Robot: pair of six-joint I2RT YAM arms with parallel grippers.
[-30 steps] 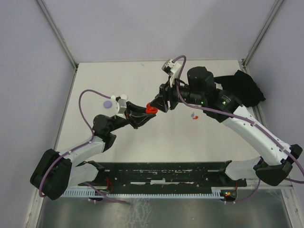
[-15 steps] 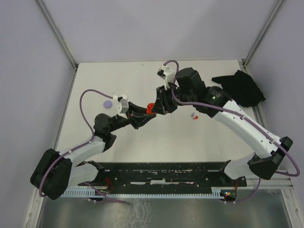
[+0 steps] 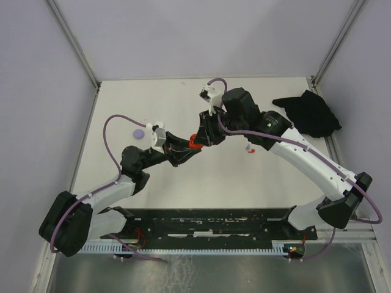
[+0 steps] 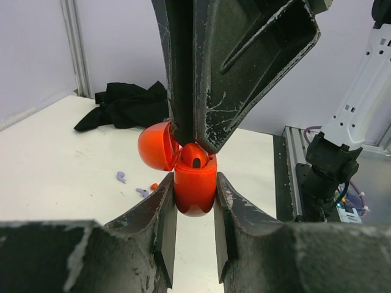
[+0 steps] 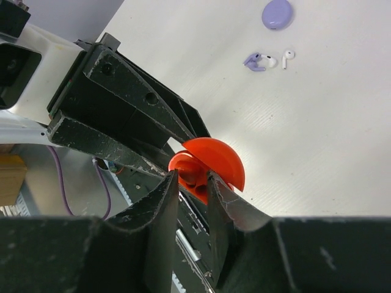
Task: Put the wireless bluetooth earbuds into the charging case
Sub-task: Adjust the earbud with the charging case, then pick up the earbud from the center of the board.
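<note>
My left gripper [image 4: 194,183] is shut on the red charging case [image 4: 195,189], held up off the table with its lid [image 4: 156,146] hinged open. A red earbud [image 4: 194,157] sits in the top of the case. My right gripper [image 5: 192,177] comes down from above, its narrow jaws part open around that earbud [image 5: 192,170] at the case's rim. In the top view the two grippers meet at the case [image 3: 194,140] in mid-table. Loose lilac earbuds [image 4: 121,177] lie on the table beyond.
A lilac round case [image 3: 139,133] and small white pieces [image 3: 146,122] lie at the left. Small earbuds [image 3: 248,148] lie under the right arm. Black cloth [image 3: 308,113] is heaped at the back right. A lilac earbud [image 5: 253,61] and a white earbud [image 5: 287,56] lie near the lilac case [image 5: 277,13].
My right gripper's jaws have narrowed around the red earbud, and its arm has come down a little over the case. The left arm has held still with the case.
</note>
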